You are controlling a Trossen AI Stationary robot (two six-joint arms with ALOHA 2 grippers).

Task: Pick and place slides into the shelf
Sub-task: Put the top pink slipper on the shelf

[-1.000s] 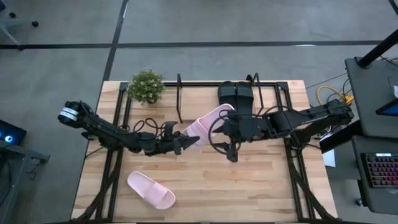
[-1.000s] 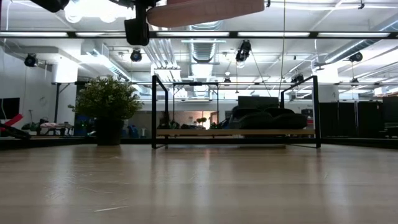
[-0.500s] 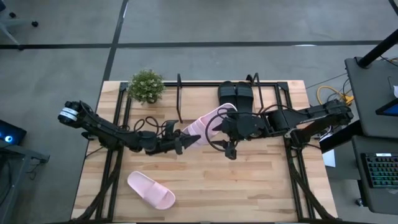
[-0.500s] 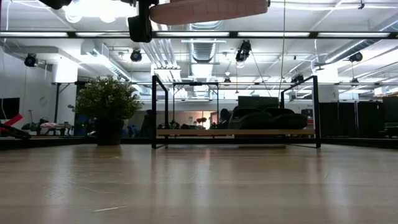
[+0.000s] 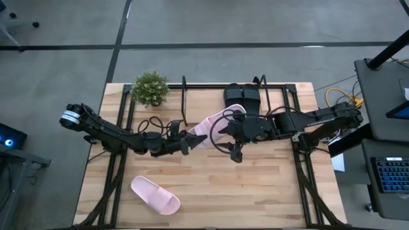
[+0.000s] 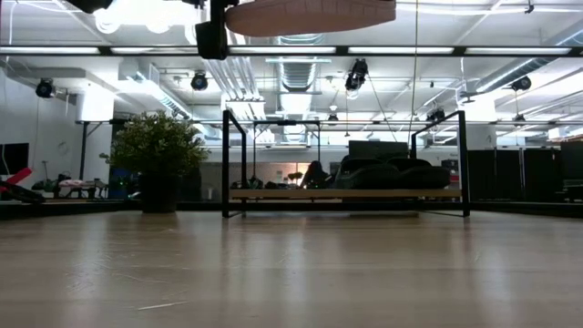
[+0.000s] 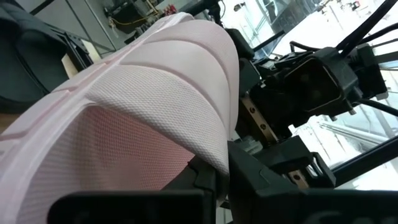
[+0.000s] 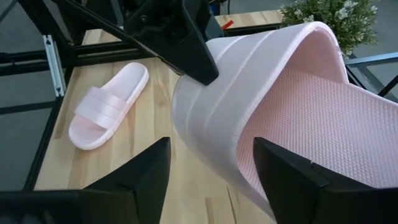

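Handover needs care: left pincer [image 5: 189,143] is clamped on the raised pink slide [image 5: 214,125], whose strap sits between the right pincer's [image 8: 211,180] spread fingers, which should close firmly before the left lets go.

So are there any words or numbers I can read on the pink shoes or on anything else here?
None can be read.
The held pink slide, in the shut left gripper: only a woven texture and ridges, no writing.
The pink slide on the table: plain, no label showing.
The black slides on the shelf: no marking visible.
The keyboard at the side: its keys are too small to read.
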